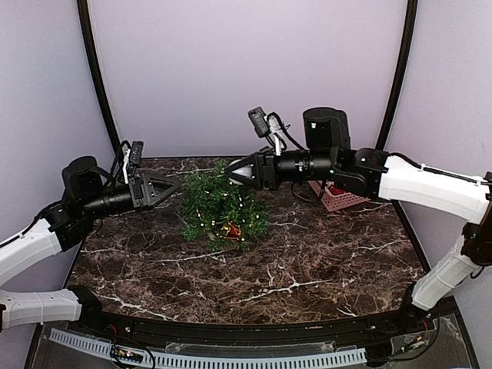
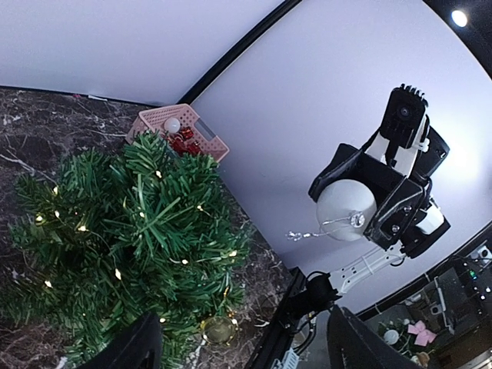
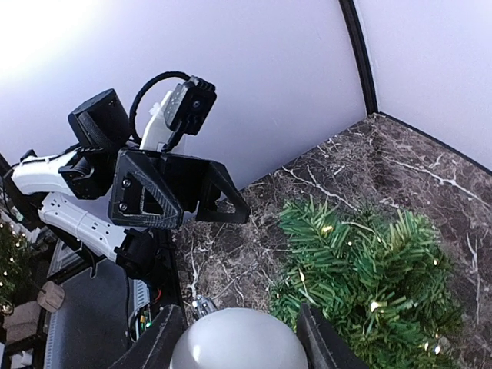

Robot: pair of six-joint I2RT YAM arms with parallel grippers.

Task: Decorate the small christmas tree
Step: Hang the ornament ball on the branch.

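The small christmas tree (image 1: 223, 207), bushy dark green with tiny white lights, stands on the marble table left of centre. A red ornament (image 1: 233, 228) and a gold ornament (image 2: 218, 329) sit low in its branches. My right gripper (image 1: 234, 174) hovers over the tree's upper right, shut on a silver ball ornament (image 3: 238, 346) whose wire hook (image 2: 307, 233) sticks out toward the left arm. My left gripper (image 1: 174, 187) is open and empty just left of the tree, pointing at it; the right wrist view also shows the left gripper (image 3: 211, 217), its jaws apart.
A pink plastic basket (image 1: 338, 198) with red ornaments and a white ball stands at the back right under the right arm; the left wrist view shows the basket (image 2: 181, 131) behind the tree (image 2: 131, 246). Curved walls close the back and sides.
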